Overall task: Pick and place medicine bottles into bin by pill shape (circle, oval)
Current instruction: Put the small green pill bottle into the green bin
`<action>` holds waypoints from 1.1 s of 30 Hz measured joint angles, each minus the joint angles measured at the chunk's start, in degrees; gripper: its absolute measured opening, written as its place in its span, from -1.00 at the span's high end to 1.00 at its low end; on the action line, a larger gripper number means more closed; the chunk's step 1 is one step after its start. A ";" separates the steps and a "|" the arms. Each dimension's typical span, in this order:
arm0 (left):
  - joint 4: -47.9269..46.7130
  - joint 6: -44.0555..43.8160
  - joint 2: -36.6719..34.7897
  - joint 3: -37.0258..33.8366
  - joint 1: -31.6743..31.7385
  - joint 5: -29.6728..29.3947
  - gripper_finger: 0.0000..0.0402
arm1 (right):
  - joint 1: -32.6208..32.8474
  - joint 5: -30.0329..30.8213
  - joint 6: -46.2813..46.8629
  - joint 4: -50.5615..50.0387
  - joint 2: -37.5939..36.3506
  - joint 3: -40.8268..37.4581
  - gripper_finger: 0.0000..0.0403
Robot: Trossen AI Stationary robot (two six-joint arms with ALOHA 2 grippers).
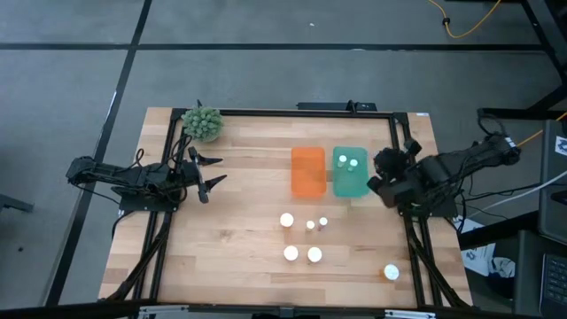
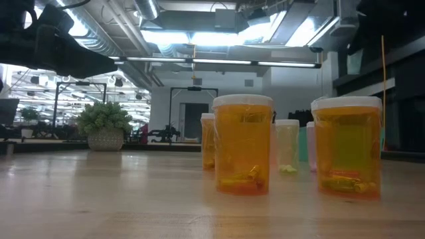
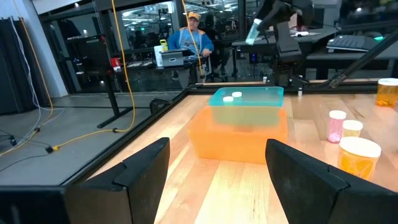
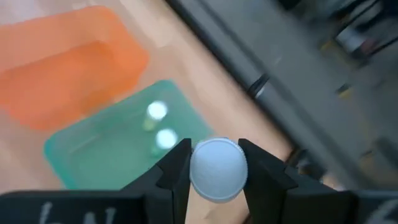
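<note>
My right gripper (image 4: 217,171) is shut on a small white-capped bottle (image 4: 217,169), held in the air by the right side of the green bin (image 1: 350,173). Two bottles (image 4: 160,124) stand in that bin. The orange bin (image 1: 307,171) beside it holds nothing that I can see. Several white-capped bottles (image 1: 301,237) stand on the table in front of the bins, and one (image 1: 391,272) stands near the right front corner. My left gripper (image 1: 208,175) is open and empty at the table's left, pointing toward the bins. My right gripper pinches the bottle's white cap (image 4: 198,177) between its two fingers, one on each opposite side of the cap. The cap's top faces the wrist camera and hides the bottle's body. The bottle is lifted clear, above the green bin's edge and the table beside it.
A potted plant (image 1: 202,122) stands at the table's far left. A black frame (image 1: 266,112) runs along the table's edges. Bare wood lies between my left gripper and the bins. A person sits in the room beyond the table (image 3: 194,37).
</note>
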 joint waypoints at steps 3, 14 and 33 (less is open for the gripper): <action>0.00 0.01 0.00 0.00 0.00 -0.02 -0.28 | -2.16 -6.42 -0.26 4.41 -4.83 -3.03 0.40; 0.00 0.04 0.00 0.01 0.00 0.00 -0.28 | -11.88 -23.30 -20.35 41.03 -12.54 -23.65 0.40; 0.00 0.04 0.00 0.01 0.00 0.00 -0.28 | -28.70 -32.72 -36.15 63.17 2.51 -29.99 0.40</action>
